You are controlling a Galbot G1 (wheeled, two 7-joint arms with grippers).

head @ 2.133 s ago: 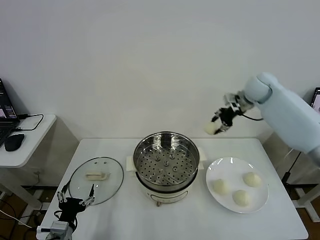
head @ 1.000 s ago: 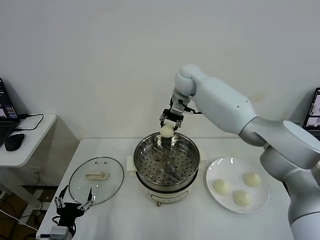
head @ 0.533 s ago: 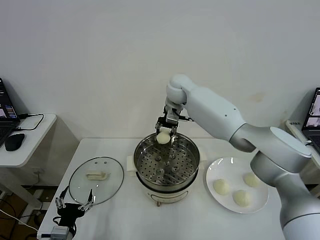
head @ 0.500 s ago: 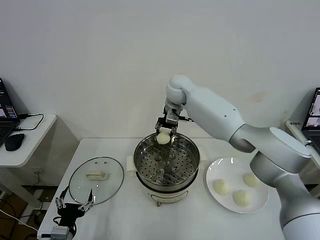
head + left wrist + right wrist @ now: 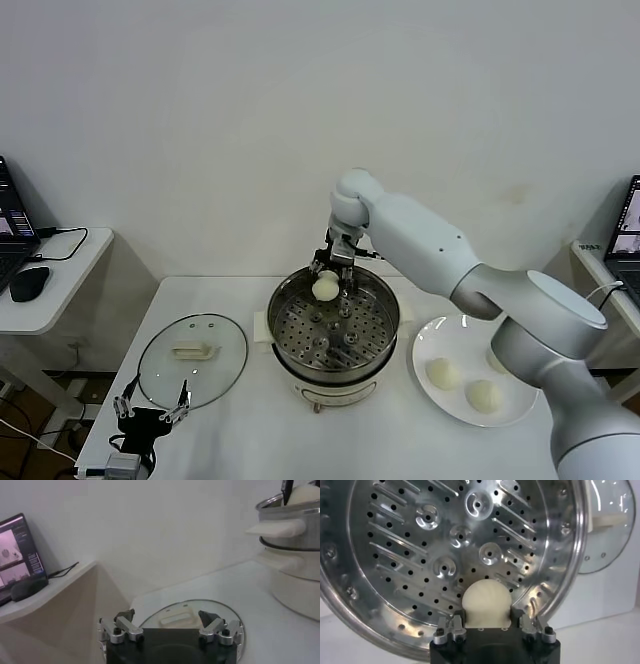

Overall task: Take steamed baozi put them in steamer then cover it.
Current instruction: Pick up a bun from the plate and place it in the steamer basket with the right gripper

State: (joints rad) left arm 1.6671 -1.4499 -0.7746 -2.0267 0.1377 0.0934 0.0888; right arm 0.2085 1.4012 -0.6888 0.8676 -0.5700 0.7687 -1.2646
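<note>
The right gripper (image 5: 327, 272) hangs over the far rim of the steamer (image 5: 333, 322), its fingers closed on one bun (image 5: 325, 288) that sits just above the far part of the holed metal floor. From the wrist camera the same bun (image 5: 486, 602) fills the gap between the two fingers (image 5: 451, 628), with the shiny perforated floor of the steamer (image 5: 420, 555) right beneath it; whether the bun touches the floor cannot be told. The big white right arm (image 5: 440, 255) stretches across from the right side, passing above the plate (image 5: 478, 412) and hiding part of its far edge.

Three more buns lie on that white plate to the right of the steamer: one near the pot (image 5: 441, 374), one toward the front (image 5: 484, 396), and one at the back (image 5: 496, 358) half hidden behind the arm. The steamer basket sits on a cream pot base with a side handle (image 5: 276, 528).

To the left of the steamer a round glass lid (image 5: 192, 360) with a cream handle lies flat on the white table (image 5: 250, 440). The left gripper (image 5: 150, 410) is parked low at the table's front left corner, near the lid's edge, fingers spread apart and holding nothing (image 5: 167, 627).

Farther left stands a small side desk (image 5: 50, 290) with a laptop (image 5: 12, 225) and a black mouse (image 5: 28, 283). Another screen (image 5: 630, 232) shows at the far right edge.
</note>
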